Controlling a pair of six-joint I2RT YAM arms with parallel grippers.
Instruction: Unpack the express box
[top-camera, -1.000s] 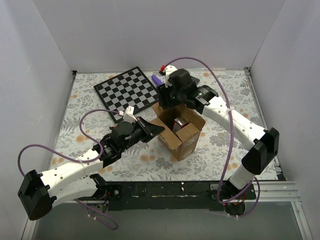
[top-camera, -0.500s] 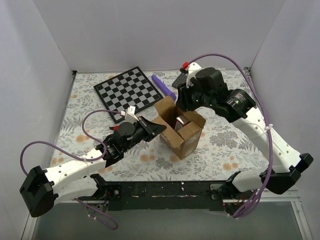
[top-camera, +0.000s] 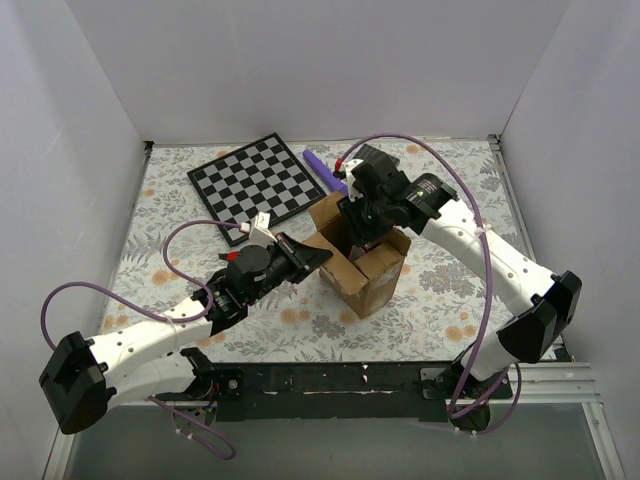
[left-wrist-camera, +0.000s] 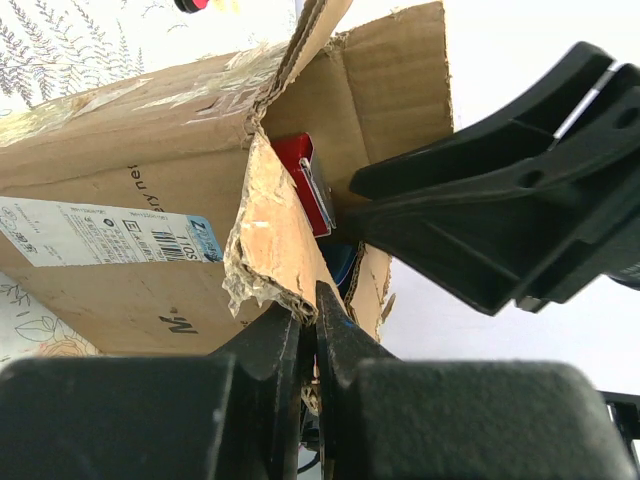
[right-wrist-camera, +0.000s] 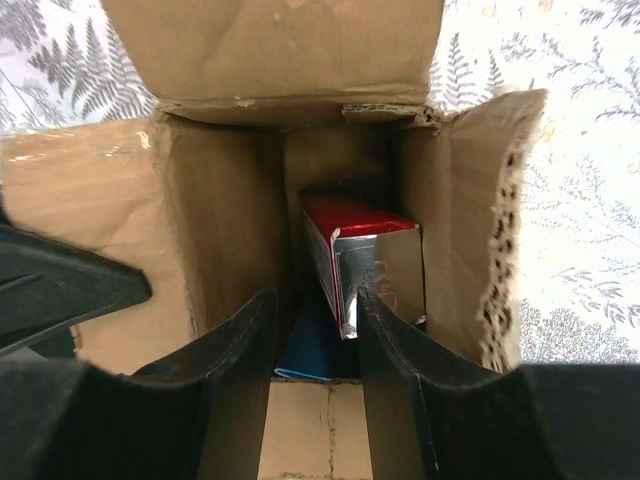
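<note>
- Firstly, left wrist view: left gripper (left-wrist-camera: 308, 335), jaws pinched tight on the ragged, torn edge of one flap of the small brown cardboard express box (left-wrist-camera: 130, 170). White barcode label (left-wrist-camera: 110, 232) on the box's side.
- Hazard, same view: the held edge is already frayed. A hard pull could tear it away and free the box.
- Right wrist view: right gripper (right-wrist-camera: 312, 350), jaws partly spread, nothing visibly clamped, reaching down into the open box. Red-and-silver rectangular carton (right-wrist-camera: 365, 260) stands upright against the right-hand inner wall, its near edge between the fingers. Blue item (right-wrist-camera: 305, 355) lies lower down, mostly hidden.
- Hazard, same view: the carton sits close to the wall. A finger could catch the cardboard or land on the carton's rim. A poor grip there could drag the whole box up or tip it.
- Top external view: box stands mid-table, flaps up, just beside the flat black-and-white checkered square board (top-camera: 255, 182). Purple stick-shaped object (top-camera: 322, 168) lies behind it.
- Surface and room: floral-patterned table covering (top-camera: 450, 270), plain white panel walls (top-camera: 300, 60) on three sides.
</note>
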